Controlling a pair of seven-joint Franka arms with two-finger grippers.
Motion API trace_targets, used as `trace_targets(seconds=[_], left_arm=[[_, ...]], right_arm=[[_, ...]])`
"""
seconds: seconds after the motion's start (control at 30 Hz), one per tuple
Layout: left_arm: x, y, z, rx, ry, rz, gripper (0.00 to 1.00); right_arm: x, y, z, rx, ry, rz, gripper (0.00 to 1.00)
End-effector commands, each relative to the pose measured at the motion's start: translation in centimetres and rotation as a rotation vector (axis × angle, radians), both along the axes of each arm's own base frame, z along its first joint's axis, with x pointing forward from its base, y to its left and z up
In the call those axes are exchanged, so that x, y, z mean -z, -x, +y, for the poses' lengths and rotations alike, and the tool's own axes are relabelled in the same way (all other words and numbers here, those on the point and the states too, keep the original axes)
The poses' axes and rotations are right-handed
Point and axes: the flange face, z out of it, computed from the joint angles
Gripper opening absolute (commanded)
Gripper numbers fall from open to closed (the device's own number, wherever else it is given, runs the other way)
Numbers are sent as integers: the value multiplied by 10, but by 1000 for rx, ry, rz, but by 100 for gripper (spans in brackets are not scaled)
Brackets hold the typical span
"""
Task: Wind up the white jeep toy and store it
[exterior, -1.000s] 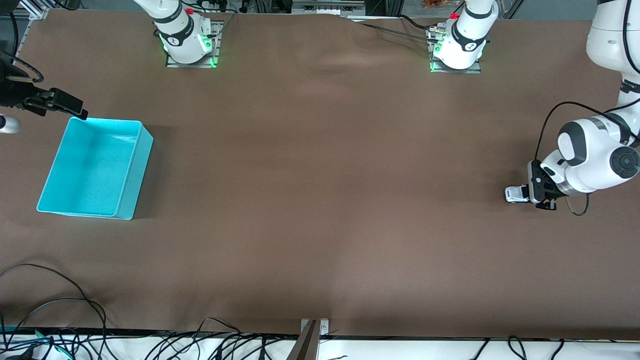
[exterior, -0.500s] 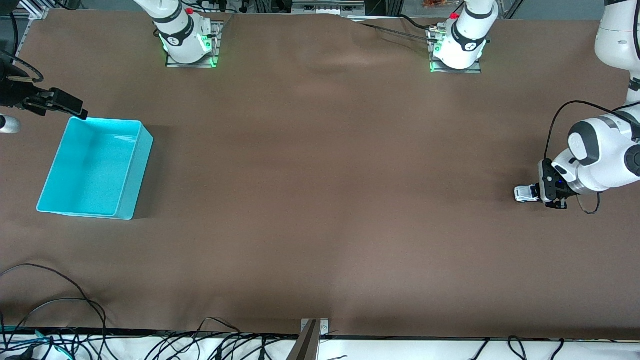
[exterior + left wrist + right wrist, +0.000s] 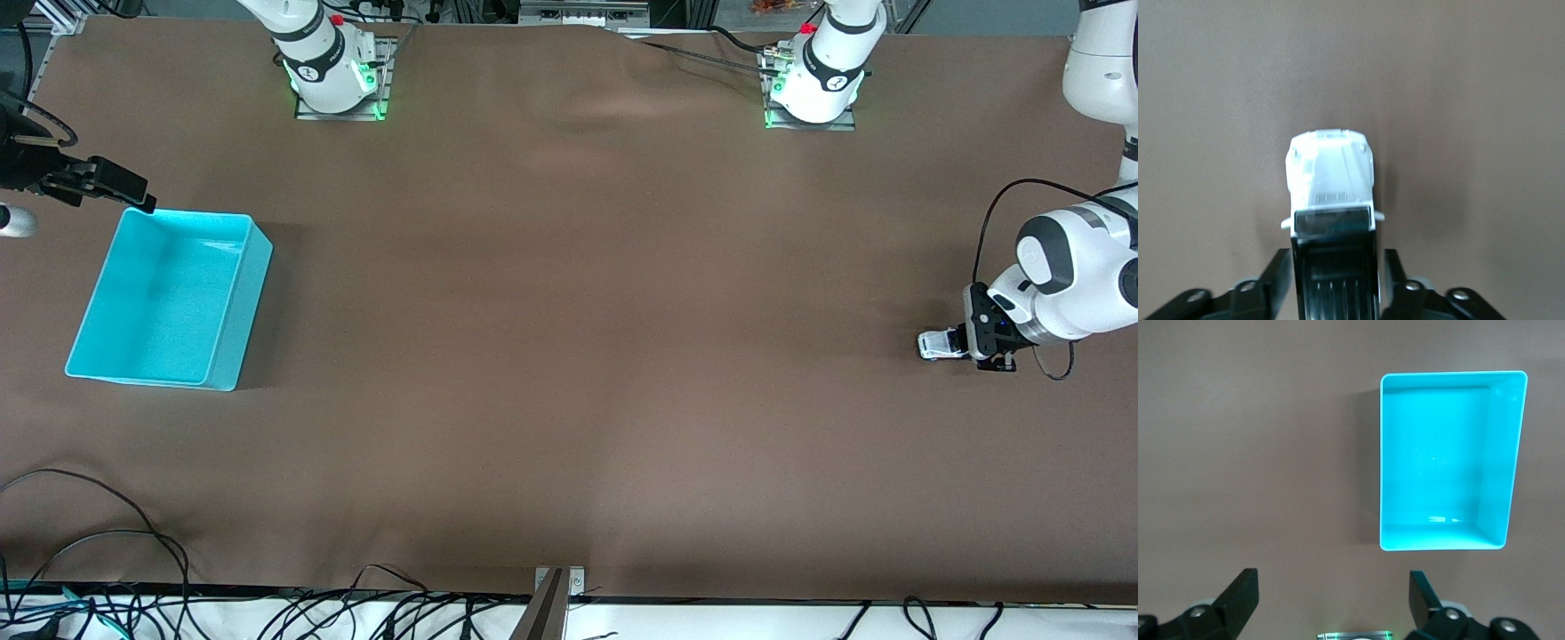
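Observation:
The white jeep toy (image 3: 936, 345) sits on the brown table near the left arm's end. In the left wrist view its white hood (image 3: 1331, 177) points away from the wrist and its black roof lies between the fingers (image 3: 1275, 273). My left gripper (image 3: 958, 342) is opening around the jeep's sides, low at the table. The turquoise bin (image 3: 251, 298) stands empty at the right arm's end. My right gripper (image 3: 98, 182) waits open and empty over the table just beside the bin's corner. The right wrist view shows the bin (image 3: 1381, 453) below its spread fingers (image 3: 1238, 597).
The two arm bases (image 3: 333, 76) (image 3: 813, 80) stand along the table's edge farthest from the front camera. Loose black cables (image 3: 89, 533) and a metal bracket (image 3: 556, 591) lie at the edge nearest to it. Bare brown cloth lies between jeep and bin.
My left gripper has moved toward the left arm's end of the table, taking the jeep along the surface with it. The right arm and bin have not moved.

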Motion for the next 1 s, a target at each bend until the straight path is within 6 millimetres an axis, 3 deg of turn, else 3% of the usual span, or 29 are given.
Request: trace_targets(seconds=[0.0,0.27,0.57,0.77,0.97], left_arm=[[-13,-15,2,10,28,21,100],[-55,-21,-12,-32,40,59,100],[-97,-22,-34,-218,37,122,100],[-127,-32,-59,-330,36,197,100],[-156,-41,-102,-406,28,266,100]], right_arm=[[-7,0,0,-10,2,-11,100],[-7,0,0,-10,2,-11,100],[-7,0,0,-10,3,-12,100],[-7,0,0,-10,3,-12,100],[-8,0,0,-10,3,-14,100]])
